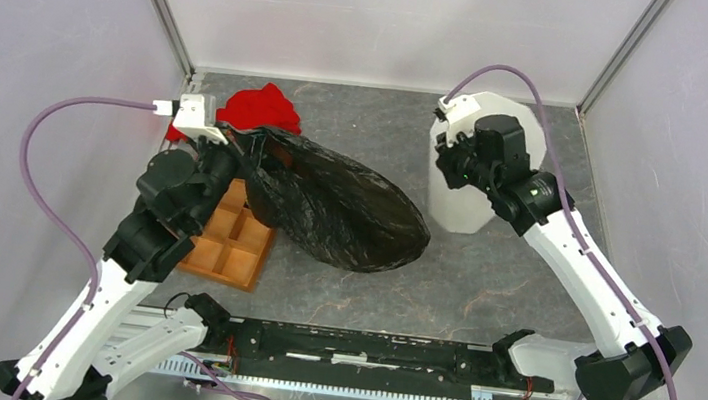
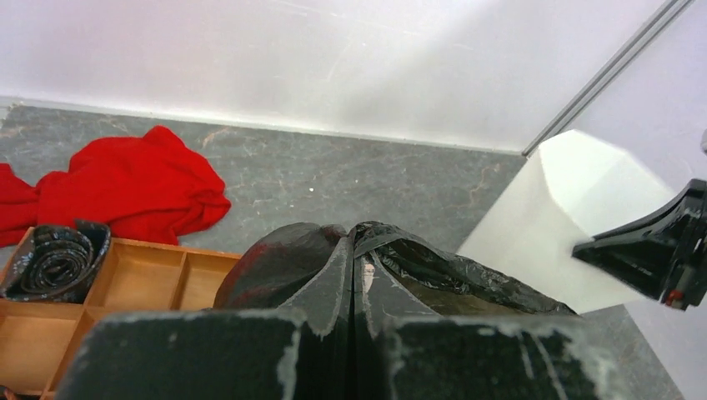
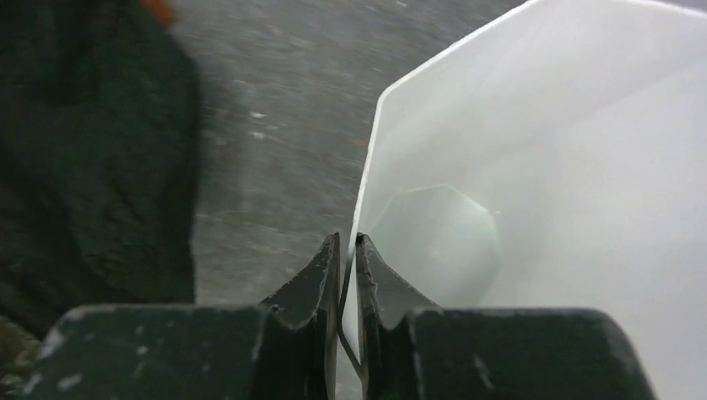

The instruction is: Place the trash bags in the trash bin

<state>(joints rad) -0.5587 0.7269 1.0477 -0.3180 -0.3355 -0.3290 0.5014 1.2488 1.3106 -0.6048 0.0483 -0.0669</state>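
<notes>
A glossy black trash bag (image 1: 344, 209) hangs stretched from the table's middle toward the left arm. My left gripper (image 1: 236, 141) is shut on the bag's gathered edge (image 2: 367, 237), with the film draped over both fingers. The white trash bin (image 1: 479, 174) stands upright at the back right, its mouth open and its inside empty (image 3: 542, 167). My right gripper (image 3: 348, 242) is shut on the bin's left rim, one finger outside the wall and one inside. The bag (image 3: 92, 158) shows dark and blurred left of the bin.
A red cloth (image 1: 260, 109) lies at the back left. The orange compartment tray (image 1: 229, 241) sits under the left arm, with a rolled dark necktie (image 2: 54, 262) in one of its cells. White walls close the table on three sides.
</notes>
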